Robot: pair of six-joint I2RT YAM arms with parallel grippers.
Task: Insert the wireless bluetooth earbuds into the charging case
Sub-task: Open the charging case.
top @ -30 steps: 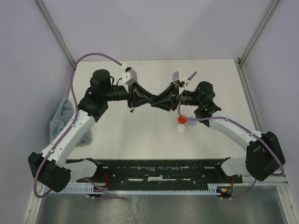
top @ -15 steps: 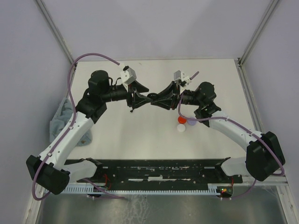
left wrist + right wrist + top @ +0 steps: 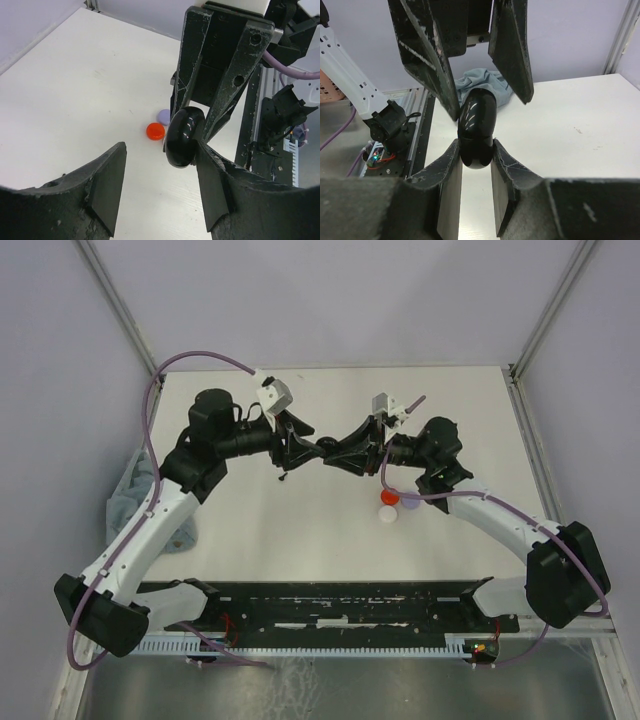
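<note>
A glossy black round charging case hangs above the middle of the table, with my right gripper shut on it. In the right wrist view the case is pinched edge-on between both fingers of that gripper. My left gripper faces it, open. One left finger stands close beside the case and the other is well apart from it. I can make out no earbuds. A tiny dark item lies on the table below the left gripper, too small to identify.
Red, lavender and white round cases lie together under the right arm. A blue-grey cloth is bunched at the table's left edge. Metal frame posts stand at the back corners.
My left gripper has opened off the black case and drawn back slightly to the left. The right gripper still holds the case in the same place.
</note>
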